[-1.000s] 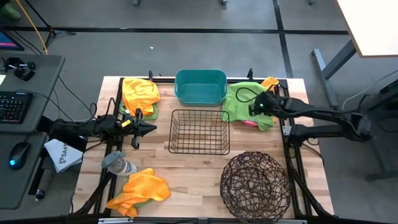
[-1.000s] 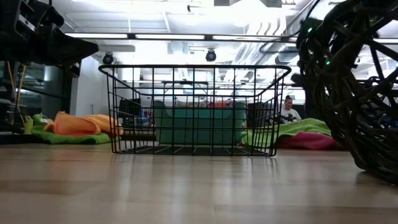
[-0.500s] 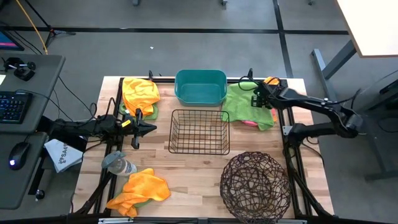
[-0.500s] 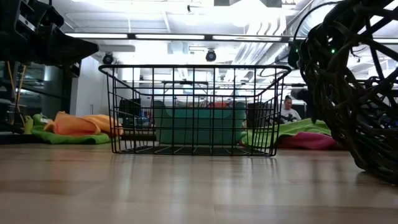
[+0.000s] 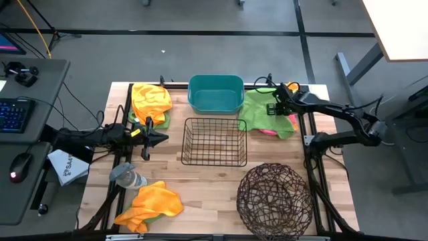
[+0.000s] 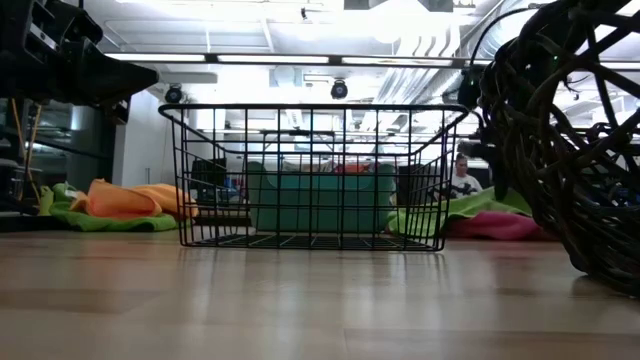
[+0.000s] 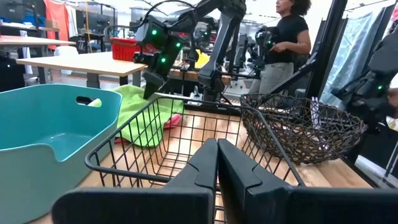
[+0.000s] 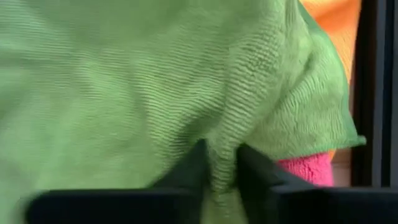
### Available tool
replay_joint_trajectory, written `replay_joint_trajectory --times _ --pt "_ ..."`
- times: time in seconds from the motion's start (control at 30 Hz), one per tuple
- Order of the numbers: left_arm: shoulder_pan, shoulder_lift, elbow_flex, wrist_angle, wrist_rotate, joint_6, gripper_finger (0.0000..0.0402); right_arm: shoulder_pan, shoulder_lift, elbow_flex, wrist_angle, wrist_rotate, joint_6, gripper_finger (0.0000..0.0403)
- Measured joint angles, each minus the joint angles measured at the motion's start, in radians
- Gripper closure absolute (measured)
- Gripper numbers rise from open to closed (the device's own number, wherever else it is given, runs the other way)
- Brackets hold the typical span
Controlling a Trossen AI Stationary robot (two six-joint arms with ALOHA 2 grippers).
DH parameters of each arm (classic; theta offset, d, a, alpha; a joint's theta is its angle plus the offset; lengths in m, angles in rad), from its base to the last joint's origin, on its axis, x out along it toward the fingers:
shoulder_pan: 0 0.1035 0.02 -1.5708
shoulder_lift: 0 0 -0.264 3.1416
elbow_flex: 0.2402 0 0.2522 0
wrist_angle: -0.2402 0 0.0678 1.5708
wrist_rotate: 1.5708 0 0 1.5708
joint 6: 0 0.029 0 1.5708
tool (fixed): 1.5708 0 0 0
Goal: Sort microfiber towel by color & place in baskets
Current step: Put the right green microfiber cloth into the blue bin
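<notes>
right end effector (image 5: 273, 109) is pinched on a fold of the green towel (image 5: 257, 110) by the teal tub (image 5: 215, 94), left end effector (image 5: 155, 138) waits closed, and all three baskets look empty, so sorting's barely started

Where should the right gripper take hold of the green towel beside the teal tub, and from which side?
Grip the raised fold of the green towel, on its half away from the teal tub, coming straight down from above. The cloth lies flat over a pink towel, so only a bunched ridge gives the fingers purchase. The right gripper already pinches such a fold.
</notes>
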Motion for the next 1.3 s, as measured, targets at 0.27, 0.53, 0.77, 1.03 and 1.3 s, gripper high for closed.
replay_joint_trajectory --times 0.27,0.53,0.77,1.03,1.3 --pt "0.0 0.0 0.0 0.0 0.0 0.0 0.0402 0.11 -0.208 0.263 -0.117 0.021 -0.101 0.0398" --pt "0.0 0.0 0.0 0.0 0.0 0.0 0.0401 0.207 -0.32 0.487 0.216 0.007 -0.293 0.04" --pt "0.0 0.0 0.0 0.0 0.0 0.0 0.0401 0.281 -0.177 0.492 0.566 -0.133 -0.292 0.0402" --pt "0.0 0.0 0.0 0.0 0.0 0.0 0.0402 0.312 0.097 0.492 0.737 -0.172 -0.271 0.0402" --pt "0.0 0.0 0.0 0.0 0.0 0.0 0.0402 0.296 0.302 0.491 0.747 -0.077 -0.267 0.0403"
